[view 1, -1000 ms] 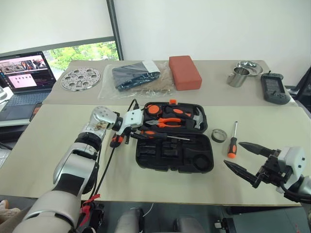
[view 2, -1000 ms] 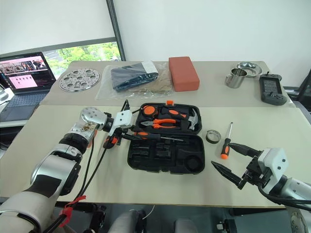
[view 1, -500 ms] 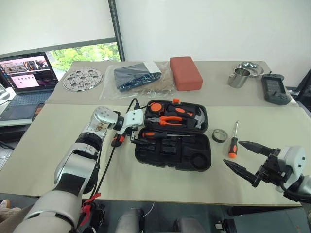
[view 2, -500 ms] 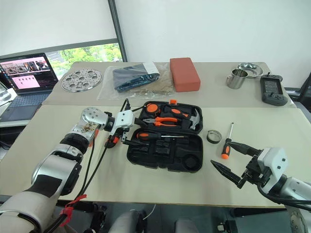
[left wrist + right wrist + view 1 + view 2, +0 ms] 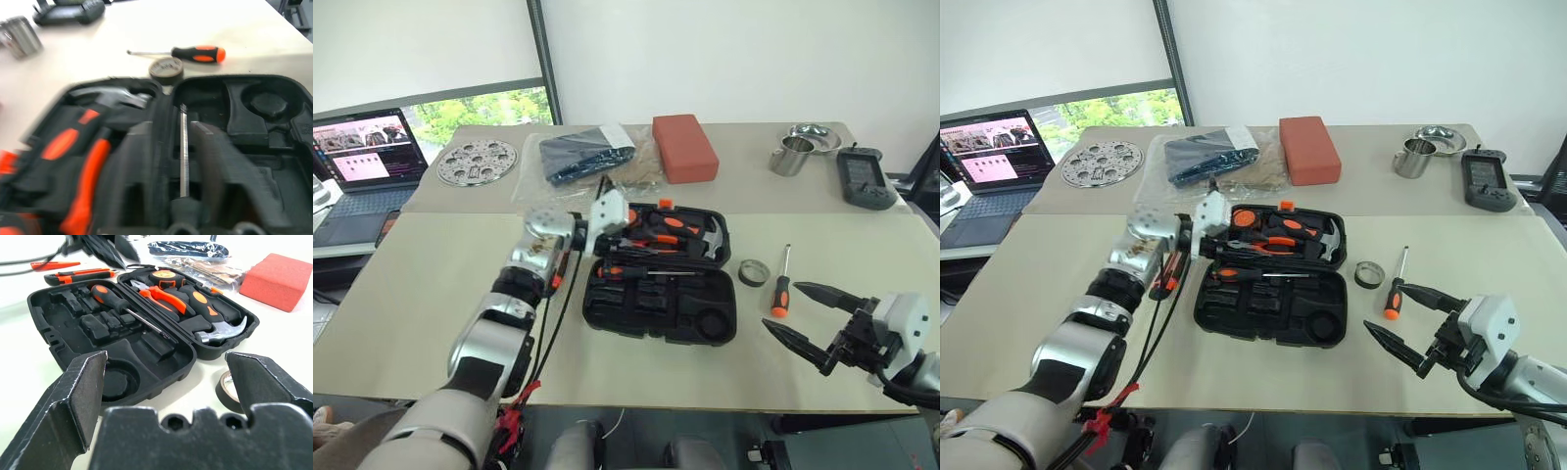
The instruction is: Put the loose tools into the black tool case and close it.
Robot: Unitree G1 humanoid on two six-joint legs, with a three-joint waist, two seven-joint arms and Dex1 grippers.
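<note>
Reaching for the leftover tools looked like the right arm's job. The right gripper (image 5: 783, 306) hovered at the near right of the beige table (image 5: 421, 294), its two black fingers spread wide and empty. The loose orange-and-black-handled screwdriver (image 5: 781, 284) lay on the table just far of those fingertips and apart from them. Its long axis ran near to far, with the handle at the near end and the metal tip pointing away. The small grey tape roll (image 5: 754, 272) sat just left of the shaft, between the screwdriver and the black ribbed plastic tool case (image 5: 661, 335).

The case lay open and flat at table centre, lid half on the far side. A second orange-and-black-handled screwdriver (image 5: 646, 272) already lay inside along the hinge line, running left to right.

The left gripper (image 5: 619, 238) hung over the far left corner of the case. Whether it was open or closed could not be told.

In the right wrist view, the orange-black utility knife (image 5: 80, 275) and the slim all-orange screwdriver (image 5: 49, 265) lay on the table left of the case, so those were likely the left arm's to take. Case not yet shut.
</note>
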